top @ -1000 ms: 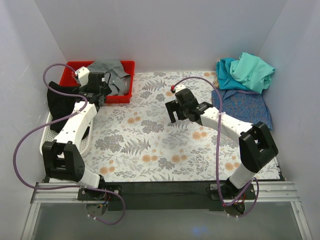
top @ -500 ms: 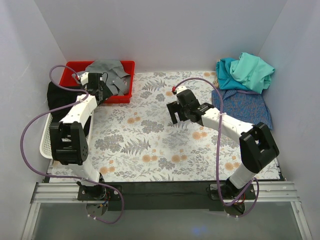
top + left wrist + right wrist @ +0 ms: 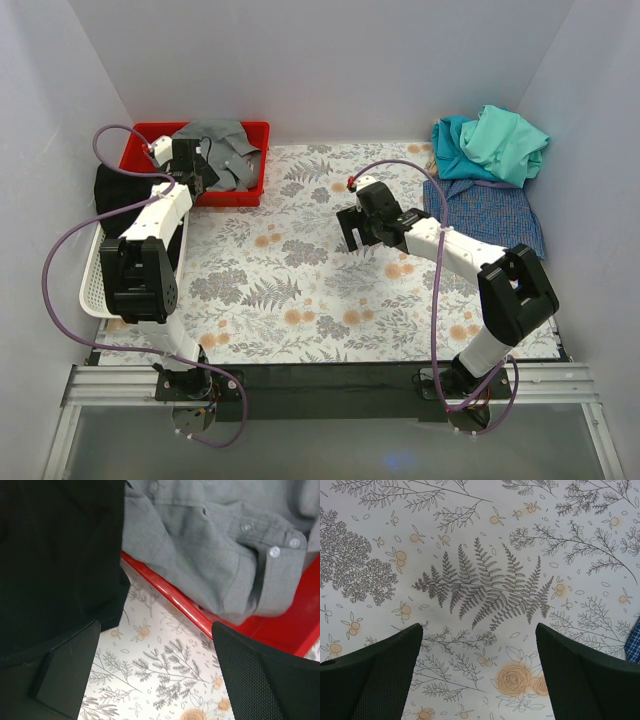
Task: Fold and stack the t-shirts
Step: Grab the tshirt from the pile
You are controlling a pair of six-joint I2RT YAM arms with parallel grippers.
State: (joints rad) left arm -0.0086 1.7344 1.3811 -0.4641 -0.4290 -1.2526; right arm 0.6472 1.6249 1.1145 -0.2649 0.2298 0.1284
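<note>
The black t-shirt [image 3: 115,195] lies bunched in the white basket at the left; its print is hidden. It also fills the left of the left wrist view [image 3: 55,555]. The teal shirt [image 3: 455,140] and mint-green shirt [image 3: 510,140] are heaped at the back right, above the blue-checked shirt [image 3: 485,215]. My left gripper [image 3: 190,170] is open and empty [image 3: 155,680], just off the red bin's front rim, next to the black shirt. My right gripper [image 3: 355,228] is open and empty [image 3: 477,680] above the floral mat, left of the blue-checked shirt, whose edge shows as a sliver [image 3: 634,642].
A red bin [image 3: 140,135] at the back left holds a grey buttoned shirt [image 3: 225,145], also seen in the left wrist view [image 3: 210,545] with the bin's rim [image 3: 175,602]. The white mesh basket [image 3: 92,285] stands along the left edge. The floral mat [image 3: 300,290] covers the table.
My left arm has lowered its gripper a little at the red bin's front rim. My right gripper has barely moved. Both stayed open.
</note>
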